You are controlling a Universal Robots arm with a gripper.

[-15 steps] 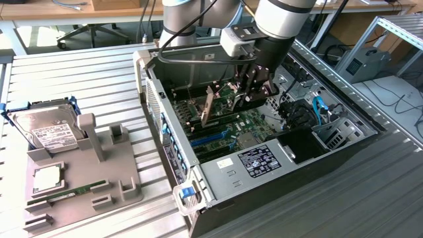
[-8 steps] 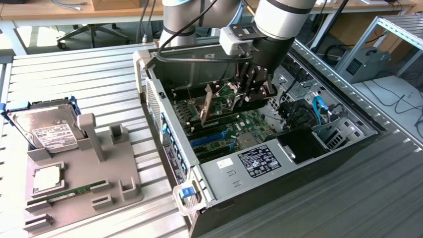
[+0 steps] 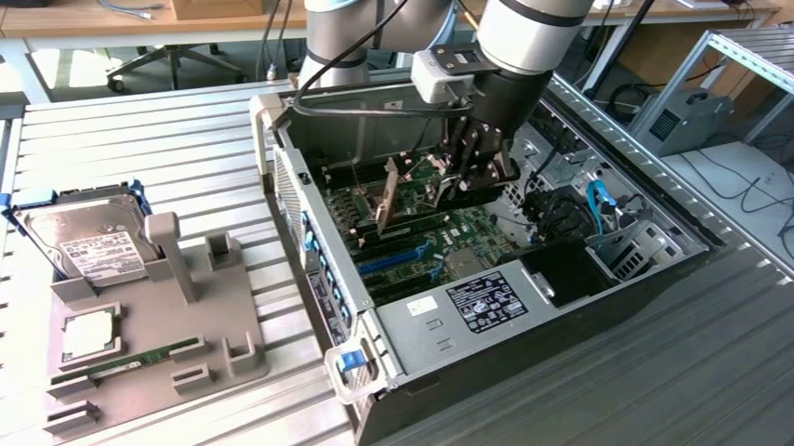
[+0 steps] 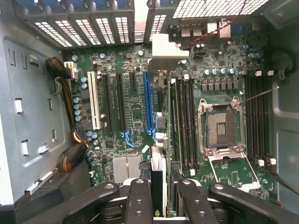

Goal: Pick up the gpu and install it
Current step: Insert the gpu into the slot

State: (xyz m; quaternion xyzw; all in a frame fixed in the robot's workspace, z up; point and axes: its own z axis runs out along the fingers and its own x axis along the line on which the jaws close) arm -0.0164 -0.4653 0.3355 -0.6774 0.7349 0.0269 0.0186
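Observation:
The gpu [image 3: 389,198] is a slim card held on edge inside the open computer case [image 3: 325,279], its lower edge just above the green motherboard [image 3: 466,228]. My gripper [image 3: 478,172] reaches down into the case and is shut on the card's upper edge. In the wrist view the gpu [image 4: 159,179] runs edge-on between my black fingers [image 4: 139,198], with its silvery bracket [image 4: 163,51] at the far end by the case's rear grilles. It lies along the long blue slot [image 4: 148,100]. Whether it touches the slot I cannot tell.
A grey fixture tray [image 3: 162,316] at the exterior view's left carries a hard drive [image 3: 87,246], a square chip [image 3: 89,334] and a green memory stick [image 3: 139,360]. Inside the case are the open CPU socket [image 4: 219,126], memory slots [image 4: 184,121] and cable bundles [image 4: 70,140].

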